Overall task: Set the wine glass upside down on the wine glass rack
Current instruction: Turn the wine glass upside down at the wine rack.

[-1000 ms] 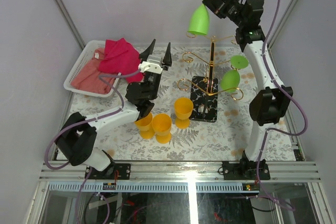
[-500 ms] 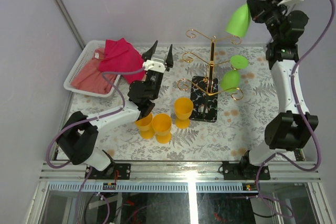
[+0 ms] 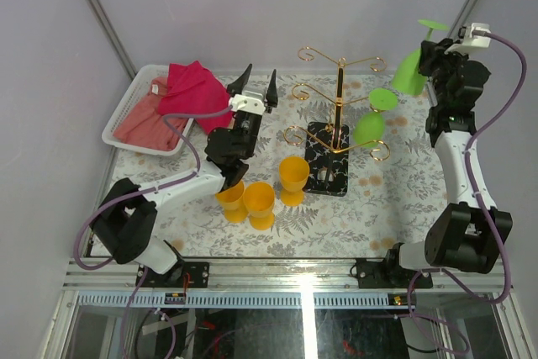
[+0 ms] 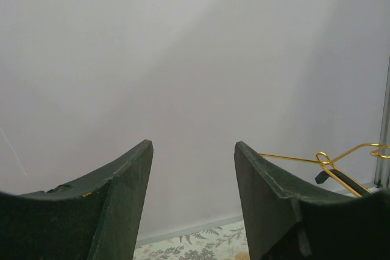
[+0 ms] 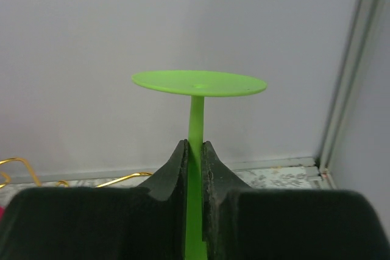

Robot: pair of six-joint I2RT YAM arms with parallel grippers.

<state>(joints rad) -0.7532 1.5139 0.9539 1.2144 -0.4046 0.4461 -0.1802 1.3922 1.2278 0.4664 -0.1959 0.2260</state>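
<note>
Right gripper clamps the inverted green wine glass by its stem, upper right of frame; left gripper spread, empty.

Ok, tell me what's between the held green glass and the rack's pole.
Top view: between the held glass and the pole are curled gold arms and a second green glass hanging upside down.

In the right wrist view we see only the foot and stem of the wine glass; its bowl lies hidden below the right gripper and the bottom edge. From above, that gripper covers the stem. In the left wrist view the right edge cuts the wine glass rack, and the gripper's right finger hides all but the top of its pole. The left arm overlaps one yellow goblet.
</note>
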